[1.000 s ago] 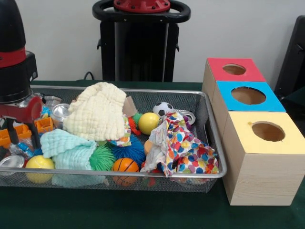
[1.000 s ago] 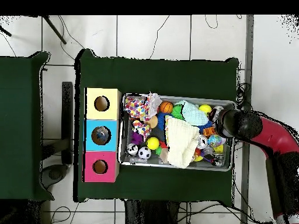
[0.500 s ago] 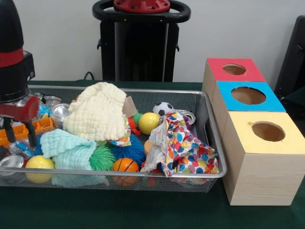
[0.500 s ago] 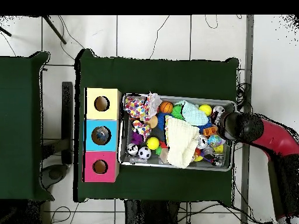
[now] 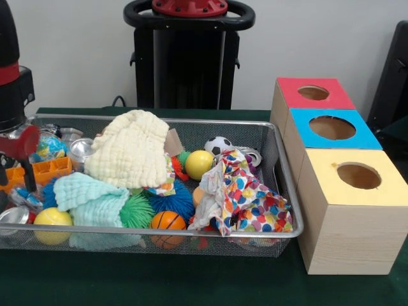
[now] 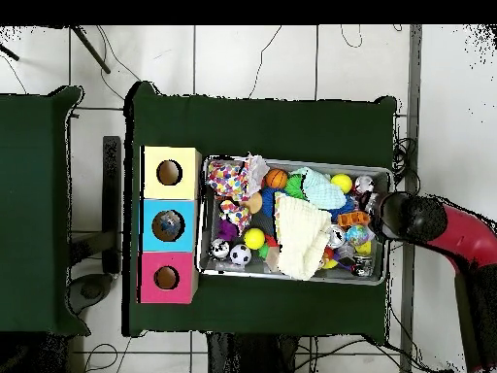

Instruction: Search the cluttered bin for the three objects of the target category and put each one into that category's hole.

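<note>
Cream cloth (image 5: 131,150), mint cloth (image 5: 89,199), polka-dot multicoloured cloth (image 5: 245,201); red, blue, yellow boxes (image 5: 331,131).

Green table (image 5: 191,280) — basket (image 5: 280,233), three boxes (image 5: 347,210)

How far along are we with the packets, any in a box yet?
Nothing looks done: no packet shows in the red or yellow hole; something I can't identify sits in the blue hole. The pincer hangs at the basket's end farthest from the boxes, apparently empty. One blue-and-white packet lies below it; the search remains.
</note>
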Controlling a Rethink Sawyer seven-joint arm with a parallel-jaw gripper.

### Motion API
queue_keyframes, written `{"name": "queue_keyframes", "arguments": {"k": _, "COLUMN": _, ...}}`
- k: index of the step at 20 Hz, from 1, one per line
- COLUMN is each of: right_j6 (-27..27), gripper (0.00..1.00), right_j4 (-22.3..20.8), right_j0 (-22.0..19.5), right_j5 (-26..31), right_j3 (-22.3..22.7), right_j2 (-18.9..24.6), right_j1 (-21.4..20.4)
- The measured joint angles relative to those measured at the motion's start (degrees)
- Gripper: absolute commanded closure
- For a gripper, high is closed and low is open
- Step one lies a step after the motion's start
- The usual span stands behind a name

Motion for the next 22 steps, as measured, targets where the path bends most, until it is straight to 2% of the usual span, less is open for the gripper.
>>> {"name": "queue_keyframes", "arguments": {"k": 13, "right_j6": 0.0, "gripper": 0.00, "right_j4": -0.1, "right_j0": -1.1, "right_j5": 0.0, "right_j3": 0.2, "right_j2": 0.1, "right_j1": -0.1}}
{"name": "queue_keyframes", "arguments": {"k": 22, "right_j6": 0.0, "gripper": 0.00, "right_j4": -0.1, "right_j0": -1.2, "right_j5": 0.0, "right_j3": 2.6, "right_j2": 1.7, "right_j1": -0.4}}
